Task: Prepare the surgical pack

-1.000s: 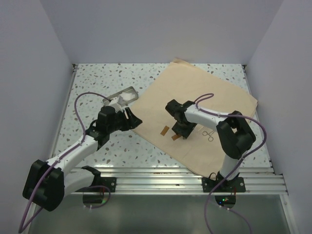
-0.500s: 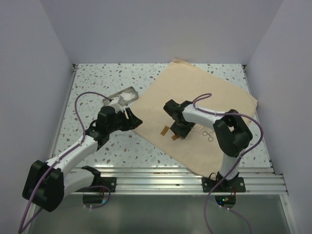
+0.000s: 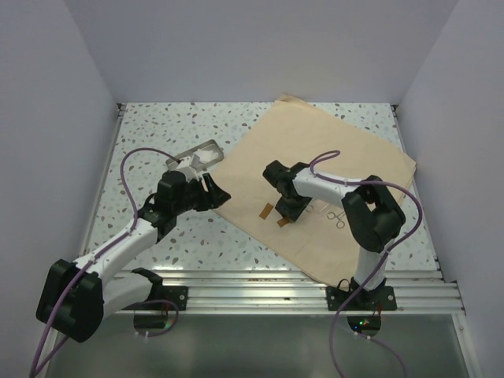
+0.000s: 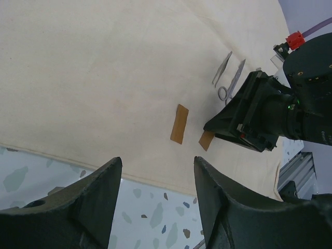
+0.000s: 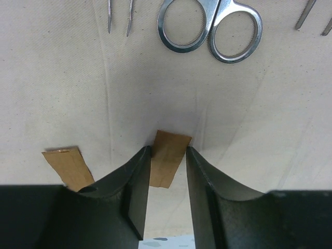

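The surgical pack's tan cloth [image 3: 331, 150] lies spread flat on the speckled table, with silver scissors [image 3: 337, 218] resting loose on it. Off the cloth, at the back left, sits a small steel tray [image 3: 198, 154]. My right gripper [image 5: 168, 150] is pressed down on the cloth, open. Its fingers straddle a brown tape strip [image 5: 167, 166] and touch that strip's far edges. The cloth creases around the fingertips. A second brown strip [image 5: 67, 166] lies just to the left. My left gripper [image 4: 157, 161] hovers open and empty over the cloth's left edge [image 4: 104, 67].
Scissors [image 5: 210, 26], tweezers [image 5: 118, 15] and another thin instrument [image 5: 311, 13] lie on the cloth just beyond my right fingers. White walls close in the table on three sides. A metal rail [image 3: 260, 287] runs along the near edge.
My right gripper's jaws have narrowed around the brown strip, and that arm has shifted slightly left. The left arm has not moved.
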Robot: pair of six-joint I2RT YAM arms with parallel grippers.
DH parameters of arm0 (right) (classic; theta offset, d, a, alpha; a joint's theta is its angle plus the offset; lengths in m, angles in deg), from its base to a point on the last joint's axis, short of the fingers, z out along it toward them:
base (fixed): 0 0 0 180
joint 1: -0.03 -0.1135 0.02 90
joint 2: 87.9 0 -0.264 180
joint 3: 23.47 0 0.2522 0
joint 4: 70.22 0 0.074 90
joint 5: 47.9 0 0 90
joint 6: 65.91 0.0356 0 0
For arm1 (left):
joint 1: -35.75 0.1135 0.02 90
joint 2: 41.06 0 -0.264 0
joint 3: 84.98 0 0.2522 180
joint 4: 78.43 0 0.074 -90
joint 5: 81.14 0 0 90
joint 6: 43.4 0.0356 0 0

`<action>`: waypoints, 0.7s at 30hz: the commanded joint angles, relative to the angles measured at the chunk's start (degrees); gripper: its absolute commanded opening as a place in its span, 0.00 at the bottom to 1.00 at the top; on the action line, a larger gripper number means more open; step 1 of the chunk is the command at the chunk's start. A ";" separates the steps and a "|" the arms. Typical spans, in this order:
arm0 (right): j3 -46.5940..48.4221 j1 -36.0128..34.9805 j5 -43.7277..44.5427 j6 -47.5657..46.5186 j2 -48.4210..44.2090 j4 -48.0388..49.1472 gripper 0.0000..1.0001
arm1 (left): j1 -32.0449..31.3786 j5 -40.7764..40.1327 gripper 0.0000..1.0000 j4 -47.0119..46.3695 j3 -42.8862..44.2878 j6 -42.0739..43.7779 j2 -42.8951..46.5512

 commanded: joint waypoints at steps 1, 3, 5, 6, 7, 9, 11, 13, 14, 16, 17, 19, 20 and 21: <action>1.46 -0.11 3.59 0.69 0.58 -0.03 0.35 | -0.33 1.19 0.62 -2.88 2.18 1.41 0.95; 1.55 -0.11 3.77 0.52 -0.12 -0.21 0.34 | -0.33 1.62 0.62 -2.71 2.18 1.49 1.13; 1.29 -0.19 4.38 0.43 -0.91 -0.56 0.33 | -0.33 2.06 0.62 -2.71 2.26 1.49 1.04; 1.11 -0.11 4.65 0.34 -1.62 -0.65 0.31 | -0.33 2.68 0.62 -2.71 2.35 1.41 0.78; 1.02 -0.11 4.74 0.16 -2.06 -0.65 0.31 | -0.33 3.12 0.62 -2.79 2.44 1.41 0.69; 0.93 -0.19 4.83 -0.45 -2.76 -0.82 0.29 | -0.33 4.61 0.63 -3.06 2.53 1.23 0.34; 0.76 -0.28 5.26 -1.68 -4.34 -0.74 0.26 | -0.33 6.45 0.65 -4.45 2.35 1.14 -0.53; 0.67 -0.46 5.70 -3.79 -5.74 -0.56 0.25 | -0.33 10.84 0.67 -6.56 1.65 0.88 -1.68; 0.67 -0.55 5.70 -4.66 -6.10 -0.13 0.25 | -0.33 12.86 0.69 -10.23 1.13 -0.51 -3.51; 0.67 -0.55 5.44 -6.69 -7.15 0.05 0.24 | -0.68 18.14 0.70 -13.94 -0.28 -2.36 -6.06; 0.32 -0.63 5.01 -7.48 -7.77 1.62 0.23 | -1.03 19.63 0.70 -17.00 -0.46 -4.03 -9.04; -0.38 -0.90 3.69 -9.67 -9.08 3.12 0.22 | -2.52 23.50 0.71 -20.97 -0.98 -6.31 -11.86; -0.73 -1.16 3.51 -10.64 -10.14 4.35 0.22 | -2.96 24.82 0.72 -26.73 -1.86 -9.63 -14.49; -0.82 -1.34 3.33 -12.48 -10.84 4.79 0.22 | -4.01 26.57 0.72 -29.31 -2.13 -11.41 -15.91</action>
